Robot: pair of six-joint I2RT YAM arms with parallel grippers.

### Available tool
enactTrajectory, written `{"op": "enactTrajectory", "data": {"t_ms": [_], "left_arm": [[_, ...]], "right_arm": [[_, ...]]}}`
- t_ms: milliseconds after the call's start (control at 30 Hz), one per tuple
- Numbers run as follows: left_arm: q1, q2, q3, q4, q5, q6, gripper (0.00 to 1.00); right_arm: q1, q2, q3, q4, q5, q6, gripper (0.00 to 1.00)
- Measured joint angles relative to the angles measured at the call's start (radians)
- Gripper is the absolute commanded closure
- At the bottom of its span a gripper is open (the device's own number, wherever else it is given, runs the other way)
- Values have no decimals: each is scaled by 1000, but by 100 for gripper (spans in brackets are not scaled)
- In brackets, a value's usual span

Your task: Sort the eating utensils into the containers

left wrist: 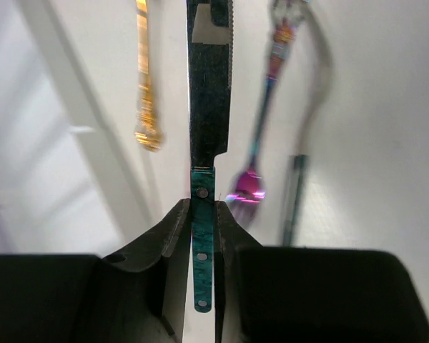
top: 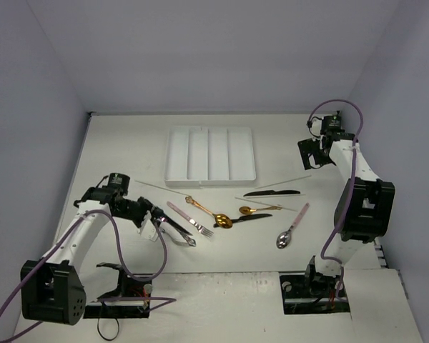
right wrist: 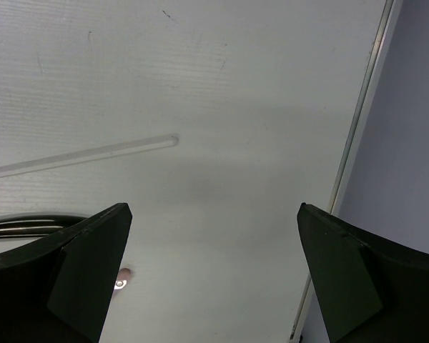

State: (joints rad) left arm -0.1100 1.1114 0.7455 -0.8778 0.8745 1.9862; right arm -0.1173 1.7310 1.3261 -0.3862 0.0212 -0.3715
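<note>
Knife (left wrist: 209, 107) (teal handle, dark blade) lies near left, short of tray (top: 211, 180), L gripper (left wrist: 202, 214) clamped on its handle. I rate it stiff, light, slick: hold mid-handle. R gripper (right wrist: 214, 221) gapes empty, far right.

Left pincer (left wrist: 202, 211), teal-handled knife (left wrist: 209, 86) filling its gap: gold spoon handle (left wrist: 144, 78) ahead-left, iridescent utensil (left wrist: 261, 136) just ahead-right, narrow bare lanes flanking the blade. Right pincer (right wrist: 214, 207), jaws wide: bare table (right wrist: 236, 86) between and ahead; chopstick (right wrist: 86, 156) ahead-left, wall (right wrist: 415, 143) close on the right
</note>
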Motion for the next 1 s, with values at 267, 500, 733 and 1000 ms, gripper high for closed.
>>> {"op": "enactTrajectory", "data": {"t_ms": [267,500,733,1000], "left_arm": [[-182,105,371,49,-9,-257,100],[-289,349,688,235,-264,-990,100],[-282,572,913,273,-543,-1693,100],[-275,687,947,236,-792,-2179,100]], "right_arm": [[0,14,12,0,0,3,0],[0,19,19,-1,0,3,0],[0,29,21,-1,1,3,0],[0,33,21,-3,2,3,0]]}}
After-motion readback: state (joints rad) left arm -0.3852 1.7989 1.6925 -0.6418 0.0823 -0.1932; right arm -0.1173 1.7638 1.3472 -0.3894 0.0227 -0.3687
